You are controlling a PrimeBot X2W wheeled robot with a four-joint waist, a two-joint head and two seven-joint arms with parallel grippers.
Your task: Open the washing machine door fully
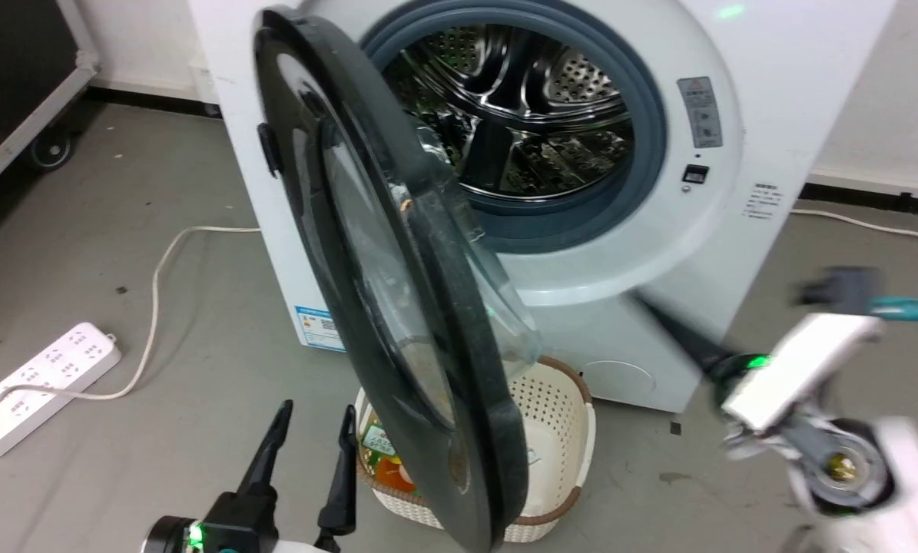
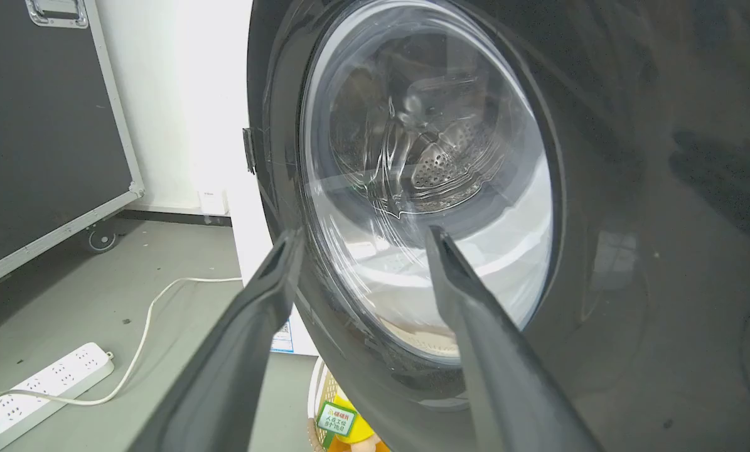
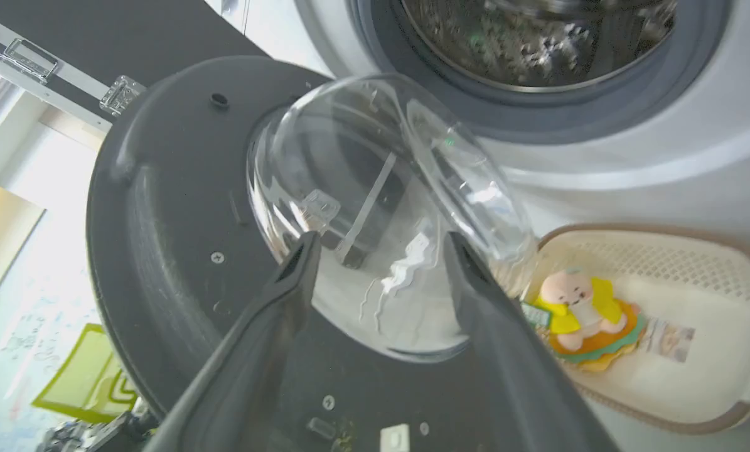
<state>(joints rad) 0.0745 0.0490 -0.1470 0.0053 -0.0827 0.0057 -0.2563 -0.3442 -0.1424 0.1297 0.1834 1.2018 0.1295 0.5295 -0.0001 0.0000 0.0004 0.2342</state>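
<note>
— Where's the washing machine door point(image 1: 451, 307)?
— Centre frame in the head view, nearly edge-on, swung partly out from the washing machine point(image 1: 773, 77).
— Anything in its way?
— A cream basket point(image 1: 574, 430) sits under its lower edge. A power strip point(image 1: 44, 384) lies at lower left.
— Grippers?
— The left gripper point(image 1: 316, 408), lower left, has its jaws spread and empty. The right gripper point(image 3: 380, 242) is spread too, facing the door's glass bowl.

From here I can't read any of it: the blue sticker point(image 1: 316, 326), grey label point(image 1: 700, 111) and small print point(image 1: 766, 201) on the washing machine point(image 1: 797, 77), and the green tag point(image 2: 336, 419) in the basket point(image 1: 562, 415), are all too blurred.
</note>
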